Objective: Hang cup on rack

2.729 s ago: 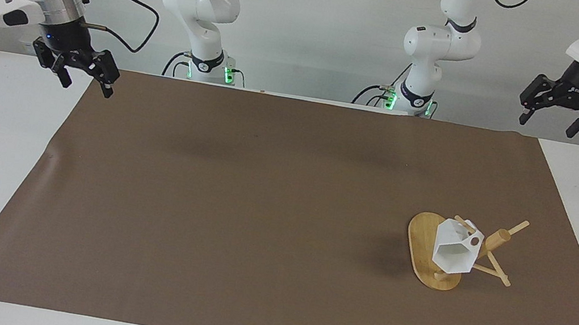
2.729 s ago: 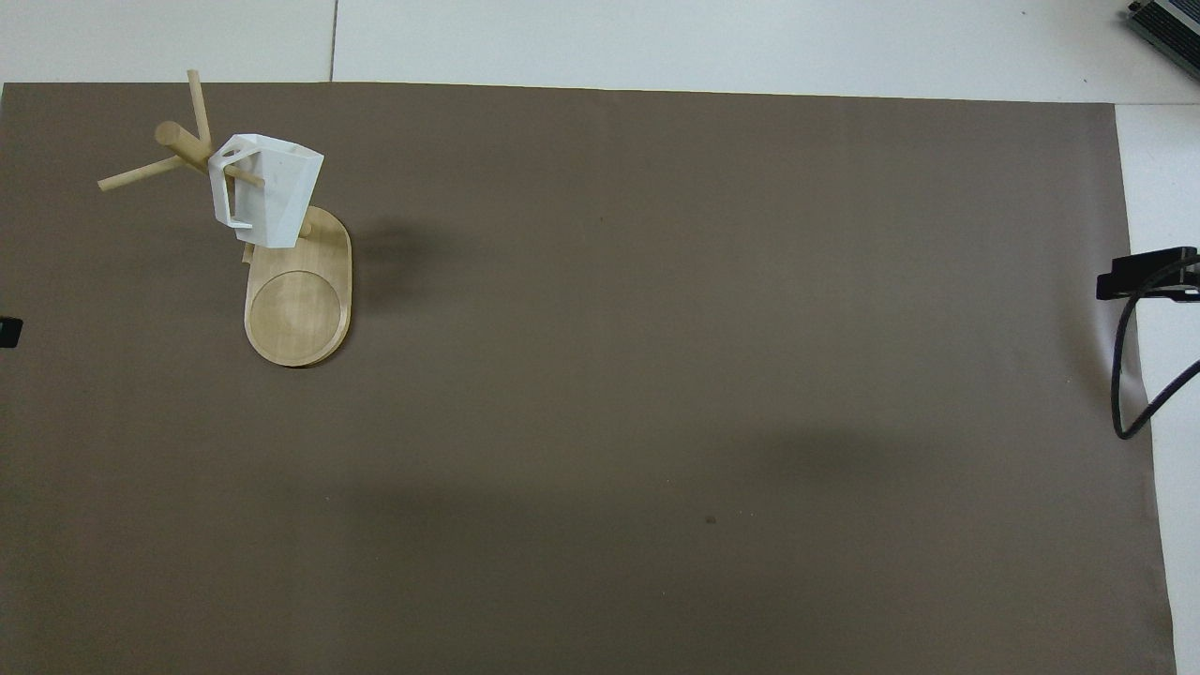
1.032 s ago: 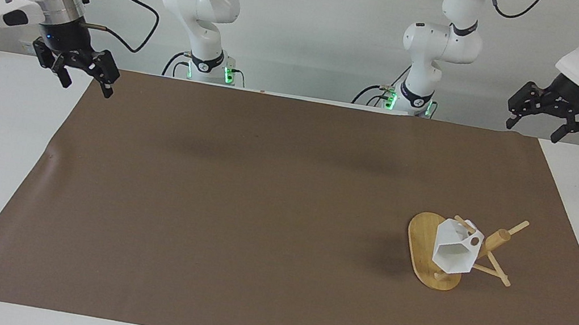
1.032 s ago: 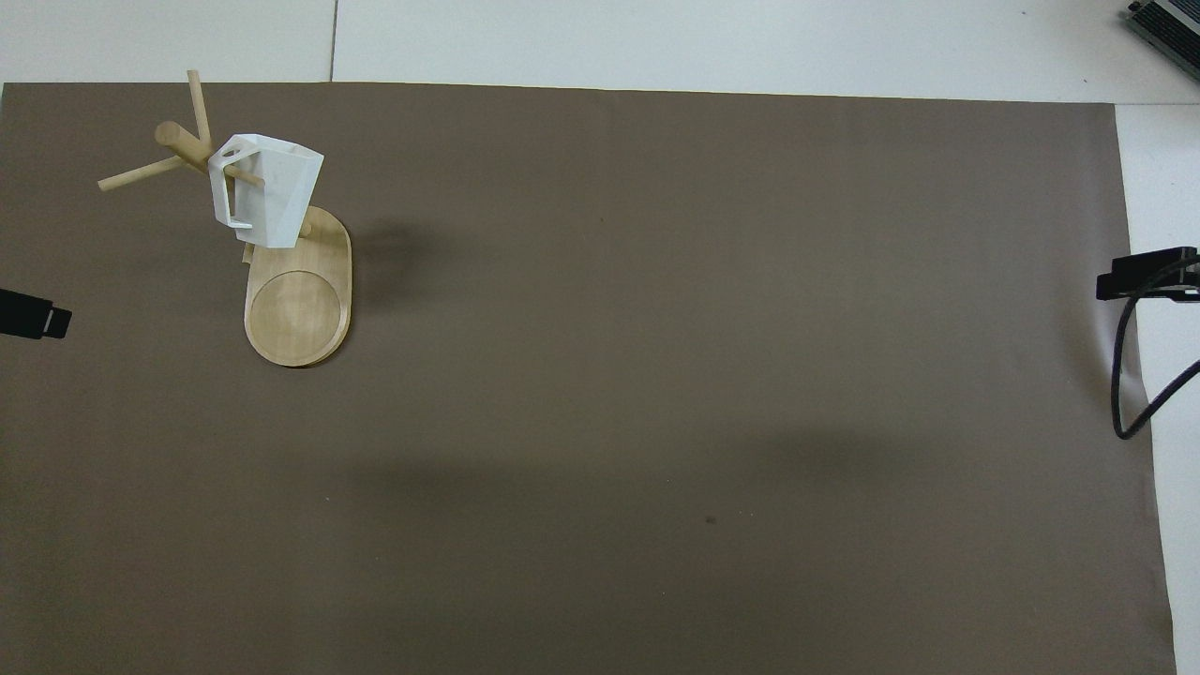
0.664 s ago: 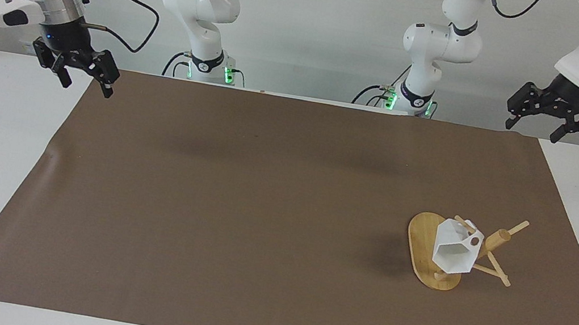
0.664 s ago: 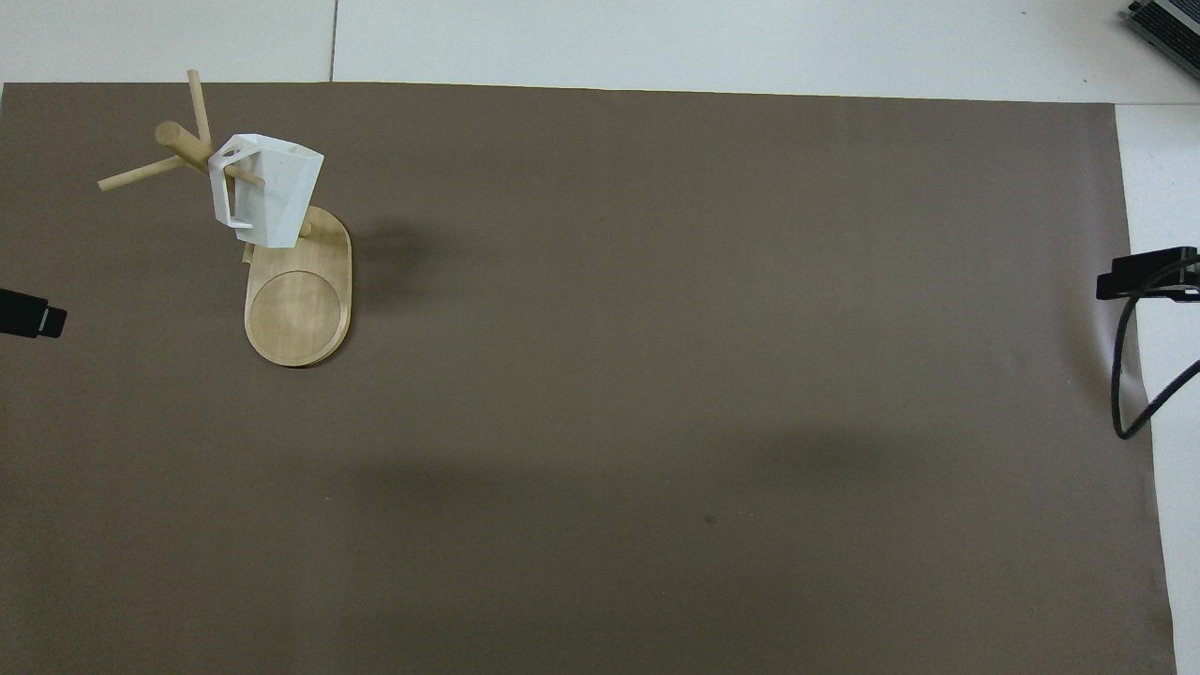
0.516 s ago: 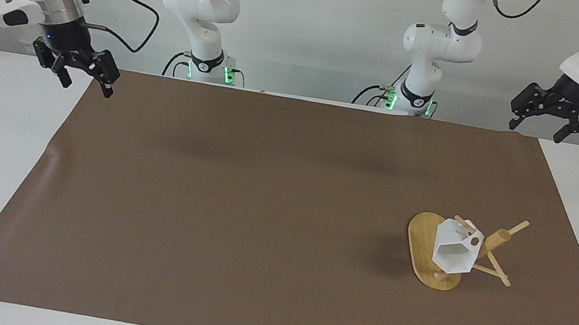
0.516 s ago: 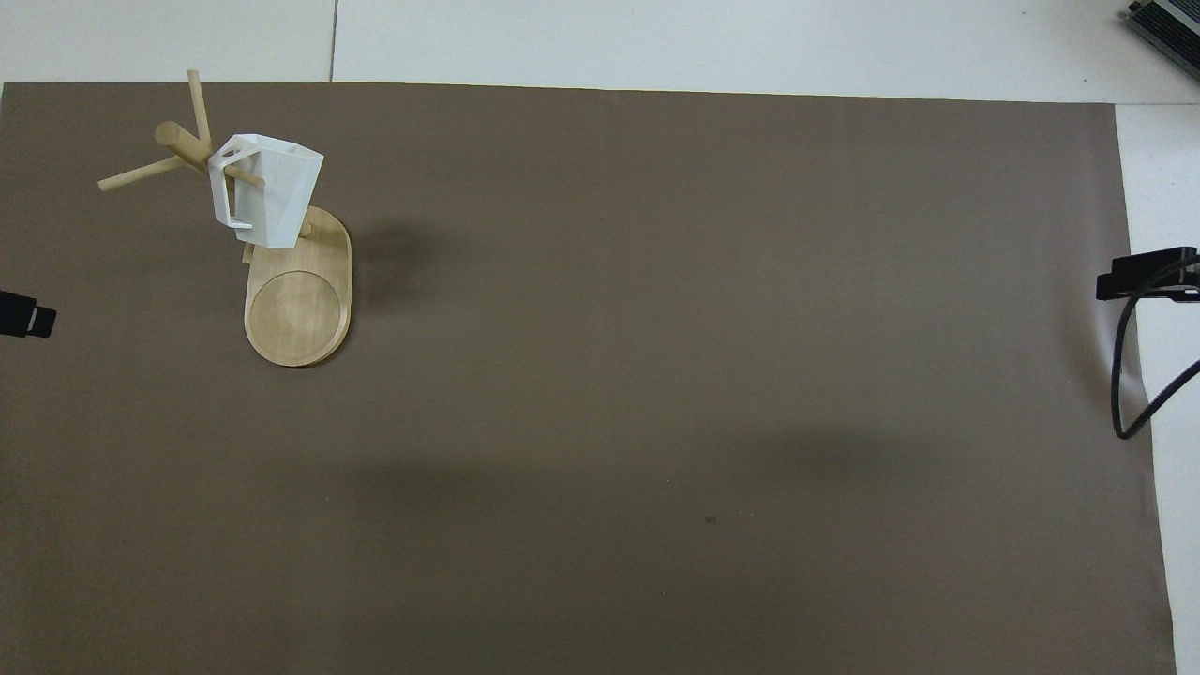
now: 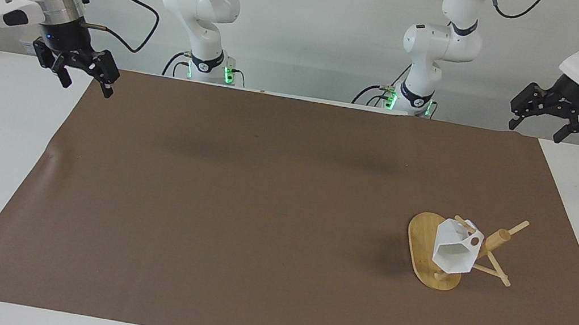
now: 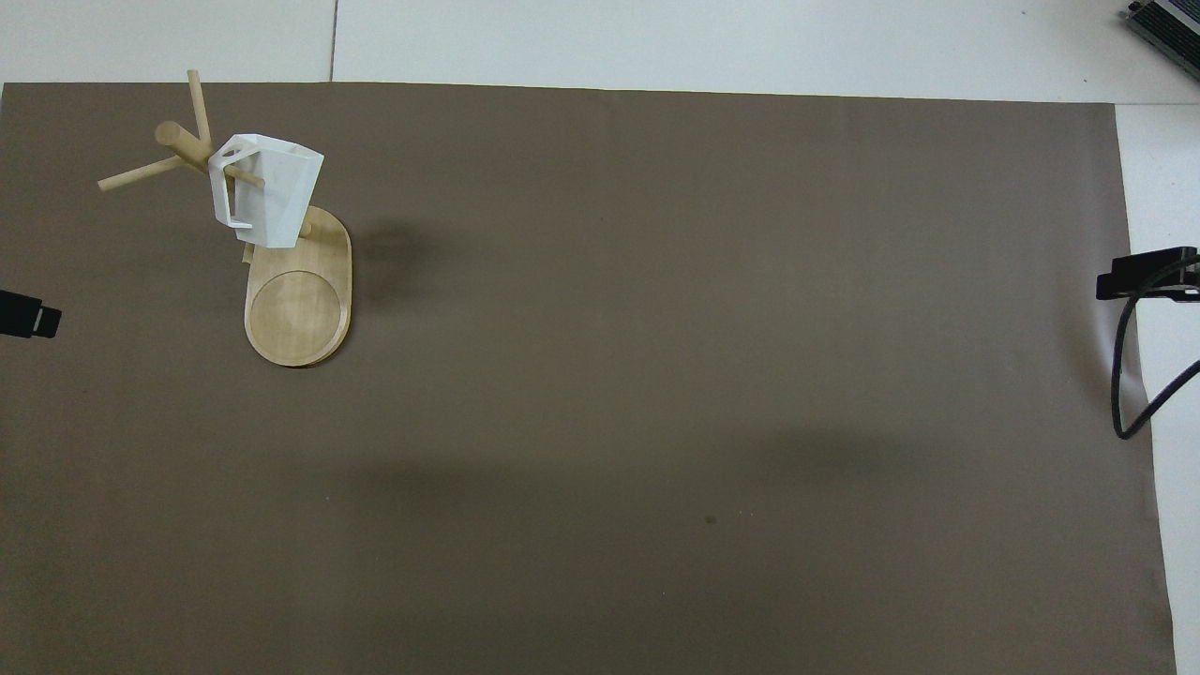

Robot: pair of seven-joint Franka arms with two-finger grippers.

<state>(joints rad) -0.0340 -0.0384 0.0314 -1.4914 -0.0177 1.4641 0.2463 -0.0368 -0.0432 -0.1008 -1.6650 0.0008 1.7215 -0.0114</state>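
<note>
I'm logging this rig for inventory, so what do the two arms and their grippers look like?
Both arms are glossy white with black joint bands, silver wrist rings and black cables. The left gripper and right gripper are black and two-fingered. Green lights glow at both bases.

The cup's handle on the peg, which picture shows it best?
The overhead view: the cup shows its side, with a peg of the rack passing through the handle. The facing view shows mostly the cup's open mouth, the peg partly hidden.
</note>
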